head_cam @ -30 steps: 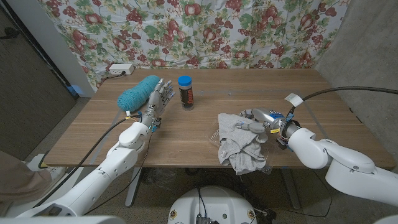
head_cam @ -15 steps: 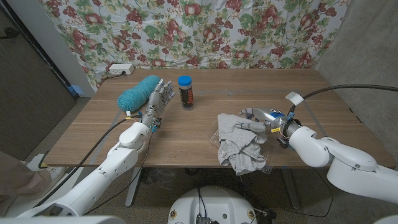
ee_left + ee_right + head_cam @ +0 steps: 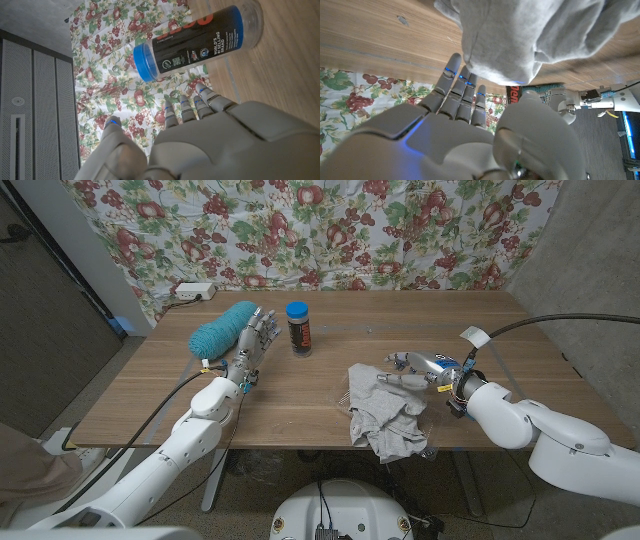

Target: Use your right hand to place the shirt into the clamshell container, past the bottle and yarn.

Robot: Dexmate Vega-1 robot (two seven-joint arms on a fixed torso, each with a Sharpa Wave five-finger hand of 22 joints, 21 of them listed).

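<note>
The grey shirt (image 3: pixel 384 409) lies bunched near the table's front edge on the clear clamshell container (image 3: pixel 344 401), whose rim peeks out beside it. Part of the shirt hangs over the edge. My right hand (image 3: pixel 414 369) reaches in from the right, its fingers stretched out with the tips at the shirt's top fold. In the right wrist view the shirt (image 3: pixel 535 35) sits just past the spread fingers of the right hand (image 3: pixel 465 135), with the thumb apart. My left hand (image 3: pixel 254 335) stands open between the teal yarn (image 3: pixel 222 328) and the blue-capped bottle (image 3: pixel 298 326). The bottle (image 3: pixel 200 40) stands just right of the left hand (image 3: pixel 200 145).
A white power strip (image 3: pixel 193 291) lies at the table's back left corner. A floral cloth hangs behind the table. Bare wood (image 3: pixel 300 395) stretches between the bottle and the shirt.
The shirt's upper fold has slid a little to the left and its heap has tightened. My right hand has lifted slightly. The left hand has not moved.
</note>
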